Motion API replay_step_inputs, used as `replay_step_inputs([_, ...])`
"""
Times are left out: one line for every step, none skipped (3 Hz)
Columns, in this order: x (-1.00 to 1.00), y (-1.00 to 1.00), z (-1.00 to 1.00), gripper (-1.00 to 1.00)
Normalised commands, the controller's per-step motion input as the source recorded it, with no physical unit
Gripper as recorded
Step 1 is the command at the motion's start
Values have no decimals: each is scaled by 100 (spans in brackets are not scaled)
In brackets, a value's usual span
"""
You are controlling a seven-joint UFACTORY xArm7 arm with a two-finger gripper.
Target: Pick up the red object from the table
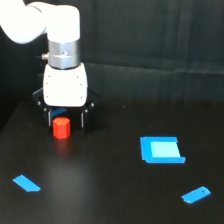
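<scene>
The red object (61, 128), a short red-orange cylinder, stands on the black table (110, 195) at the exterior view's left, with a faint reflection below it. My gripper (66, 120) points straight down over it, hanging from the white arm. Its dark fingers (83, 119) straddle the cylinder. The jaws stand open: the left finger is close beside the cylinder, and a gap shows between it and the right finger. Whether either finger touches it I cannot tell.
A flat blue square piece (161, 150) lies to the right of centre. One small blue strip (26, 183) lies at the front left, another (196, 195) at the front right. A dark curtain (160, 35) closes the back.
</scene>
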Motion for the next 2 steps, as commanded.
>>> replay_step_inputs([18, 3, -24, 19])
replay_step_inputs([7, -10, -32, 3])
